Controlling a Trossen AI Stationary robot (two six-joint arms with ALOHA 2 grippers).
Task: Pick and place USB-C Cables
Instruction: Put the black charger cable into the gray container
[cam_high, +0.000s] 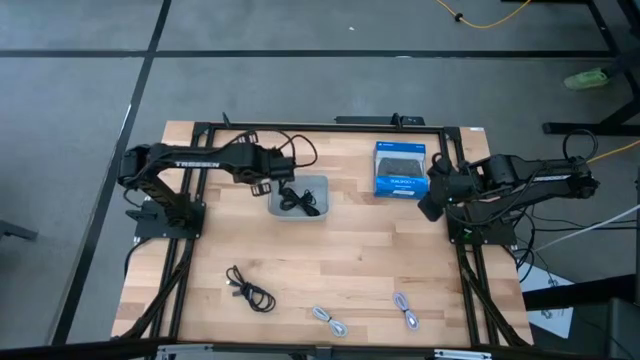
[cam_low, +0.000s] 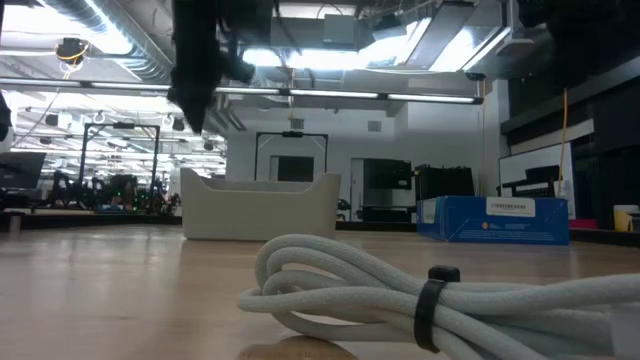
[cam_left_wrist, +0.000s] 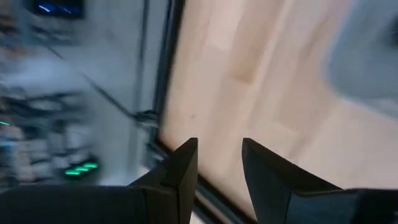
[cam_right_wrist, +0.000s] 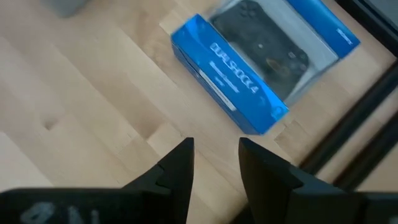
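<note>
One black USB-C cable (cam_high: 298, 200) lies coiled inside the translucent grey tray (cam_high: 318, 183) at the table's far middle. A second black cable (cam_high: 250, 290) lies loose on the wood near the left front. Two light grey cables (cam_high: 330, 320) (cam_high: 407, 310) rest at the near edge; one of them (cam_low: 400, 295) fills the low view's foreground. My left gripper (cam_high: 262, 186) (cam_left_wrist: 219, 144) hovers just left of the tray, open and holding nothing. My right gripper (cam_high: 430, 205) (cam_right_wrist: 216, 143) hangs near the blue box, open and holding nothing.
The blue-and-black retail box (cam_high: 400, 168) (cam_right_wrist: 249, 74) lies flat at the far right, just beyond my right gripper. A black frame (cam_high: 320, 128) runs around the table. Bare wood (cam_high: 340, 255) stretches between the tray and the cables at the near edge.
</note>
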